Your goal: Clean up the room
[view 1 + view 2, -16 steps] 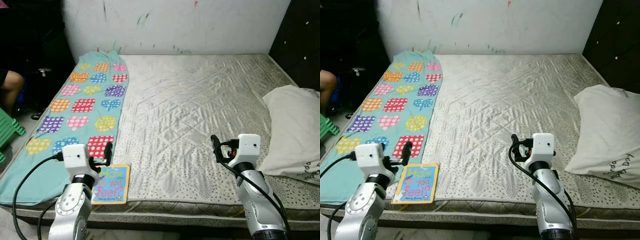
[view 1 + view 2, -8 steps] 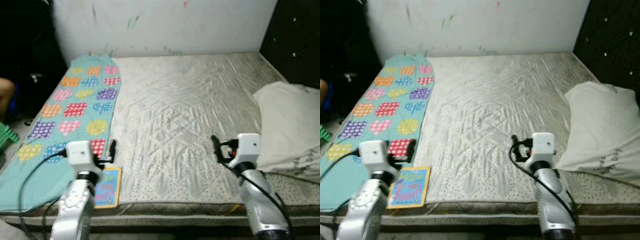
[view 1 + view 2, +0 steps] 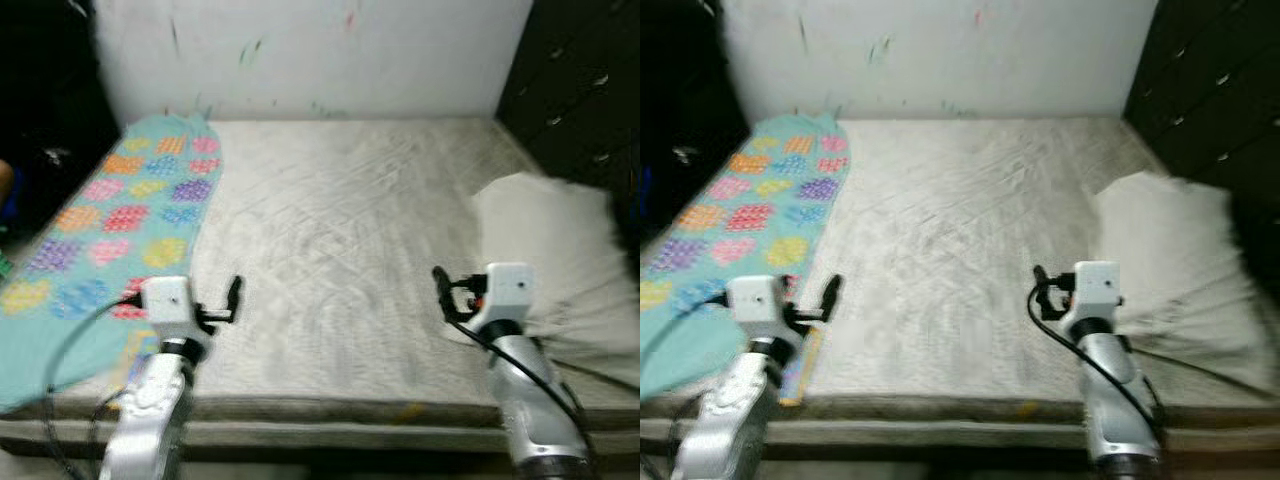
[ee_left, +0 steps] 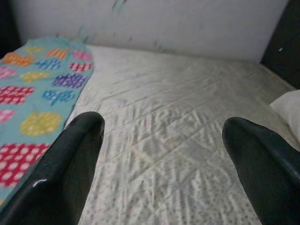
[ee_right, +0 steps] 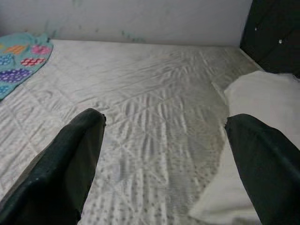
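Observation:
A bare quilted mattress lies before me. A teal blanket with coloured patches covers its left strip. A white pillow rests at the right edge. A picture book lies at the front left edge, mostly hidden behind my left arm. My left gripper hovers open over the front left of the mattress, beside the blanket, holding nothing. My right gripper hovers open over the front right, just left of the pillow, also holding nothing.
A white wall with paint marks stands behind the bed. A dark headboard rises at the right, close to the pillow. The mattress's front edge runs just below both arms. The eye views are blurred.
The whole picture has shifted left, so the camera has turned right; the dark headboard now fills more of the right side. Both grippers keep their open pose. My left arm now covers more of the book.

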Controlling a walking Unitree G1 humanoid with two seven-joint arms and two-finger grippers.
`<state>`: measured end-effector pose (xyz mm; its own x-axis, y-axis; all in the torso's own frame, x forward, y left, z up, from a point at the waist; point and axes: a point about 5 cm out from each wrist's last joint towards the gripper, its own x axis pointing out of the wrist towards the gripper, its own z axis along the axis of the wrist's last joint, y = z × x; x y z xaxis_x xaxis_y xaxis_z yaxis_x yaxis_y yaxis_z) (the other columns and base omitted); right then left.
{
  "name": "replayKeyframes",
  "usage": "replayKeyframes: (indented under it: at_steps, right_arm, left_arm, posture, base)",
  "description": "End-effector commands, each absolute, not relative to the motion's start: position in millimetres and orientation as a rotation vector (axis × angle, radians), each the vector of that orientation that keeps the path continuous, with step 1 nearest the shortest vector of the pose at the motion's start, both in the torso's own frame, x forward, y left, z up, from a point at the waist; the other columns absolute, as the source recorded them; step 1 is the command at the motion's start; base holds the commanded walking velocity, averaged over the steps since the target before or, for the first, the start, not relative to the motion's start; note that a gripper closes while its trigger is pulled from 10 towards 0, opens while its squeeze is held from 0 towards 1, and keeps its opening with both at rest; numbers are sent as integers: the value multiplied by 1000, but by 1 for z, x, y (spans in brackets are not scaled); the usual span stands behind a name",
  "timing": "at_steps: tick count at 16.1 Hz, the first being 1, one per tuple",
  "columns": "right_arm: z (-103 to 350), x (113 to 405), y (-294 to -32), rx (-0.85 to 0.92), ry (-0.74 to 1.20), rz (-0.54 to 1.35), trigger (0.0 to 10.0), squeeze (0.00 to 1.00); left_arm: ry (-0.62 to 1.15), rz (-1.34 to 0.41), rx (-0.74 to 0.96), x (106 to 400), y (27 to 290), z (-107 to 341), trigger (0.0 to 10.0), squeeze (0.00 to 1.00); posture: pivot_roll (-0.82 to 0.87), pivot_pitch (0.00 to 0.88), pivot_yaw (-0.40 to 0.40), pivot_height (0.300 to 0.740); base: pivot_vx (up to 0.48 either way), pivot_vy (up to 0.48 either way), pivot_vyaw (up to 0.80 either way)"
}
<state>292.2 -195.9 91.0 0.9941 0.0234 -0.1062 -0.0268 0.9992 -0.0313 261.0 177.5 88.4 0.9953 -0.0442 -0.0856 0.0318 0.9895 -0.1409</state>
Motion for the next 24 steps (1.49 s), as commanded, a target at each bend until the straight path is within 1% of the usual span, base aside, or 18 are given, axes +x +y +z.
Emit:
replayKeyframes:
  at_steps: [1,6,10,11,16,19,20,21,24]
  right_arm:
    - [92,294,-191,-32,101,36,10000,0]
    - [90,292,-191,-36,107,40,10000,0]
    - [91,293,-191,-37,104,35,10000,0]
    - [91,292,-189,-30,100,39,10000,0]
    - [93,291,-187,0,77,69,10000,0]
    - [92,295,-183,-5,85,99,10000,0]
    - [94,303,-174,-24,87,157,10000,0]
    - [98,313,-164,-45,84,213,10000,0]
    - [99,321,-159,-52,86,233,10000,0]
  left_arm:
    - [95,-27,-132,262,181,88,10000,0]
    - [94,-24,-154,260,178,86,10000,0]
    - [65,-49,-167,260,178,89,10000,0]
    - [52,-81,-175,258,173,92,10000,0]
    - [70,-34,-143,258,179,87,10000,0]
    - [60,-11,-146,260,179,87,10000,0]
    - [43,20,-161,260,180,88,10000,0]
    - [37,55,-173,257,181,86,10000,0]
    - [37,84,-168,250,184,84,10000,0]
  posture:
    - [-83,0,34,740]
    - [-82,0,32,740]
    - [-81,0,33,740]
    - [-80,0,34,740]
    - [-75,0,33,740]
    - [-57,0,1,740]
    - [-35,0,-45,740]
    - [-23,0,-66,740]
    - [2,0,-85,740]
  base:
    - [0,-240,0]
    - [0,-48,0]
    - [0,0,0]
    - [0,0,0]
    - [0,0,0]
    - [0,0,0]
    - [0,0,0]
    - [0,0,0]
    - [0,0,0]
